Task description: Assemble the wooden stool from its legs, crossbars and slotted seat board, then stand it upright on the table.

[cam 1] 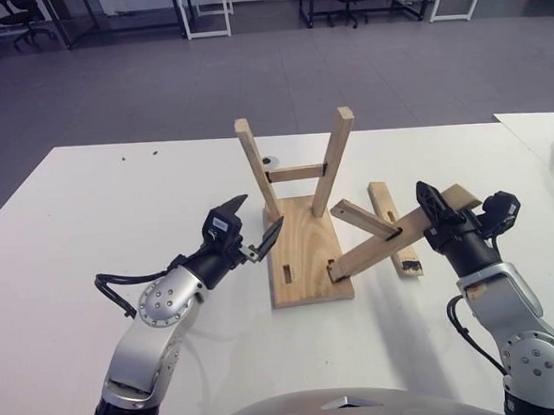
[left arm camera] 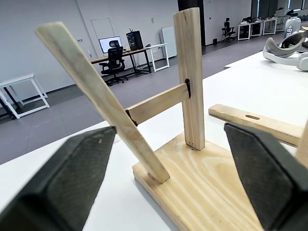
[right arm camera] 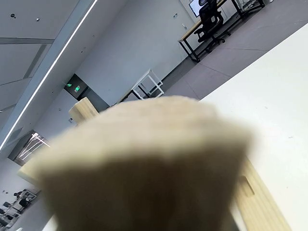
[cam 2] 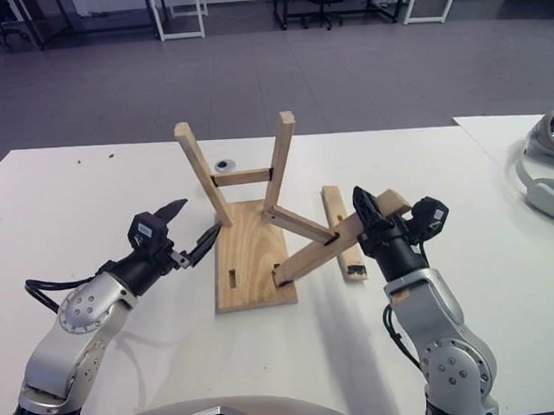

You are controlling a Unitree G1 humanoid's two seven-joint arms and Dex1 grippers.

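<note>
The slotted seat board (cam 1: 303,253) lies flat in the middle of the white table. Two legs (cam 1: 256,166) (cam 1: 335,157) stand up from its far end, joined by a crossbar (cam 1: 296,173). My right gripper (cam 1: 440,214) is shut on a third leg (cam 1: 383,243). That leg is tilted, with its lower end at a slot near the board's front right corner and a crossbar (cam 1: 358,217) sticking out of it. A fourth leg (cam 1: 391,227) lies loose on the table behind it. My left gripper (cam 1: 263,210) hangs open just left of the board, holding nothing, and its fingers (left arm camera: 72,183) frame the standing legs.
A small round metal part (cam 1: 272,161) lies behind the board. A white and grey headset (cam 2: 549,167) rests on the neighbouring table at the right. Bare table (cam 1: 98,209) stretches to the left and front. Desks and office chairs stand far behind.
</note>
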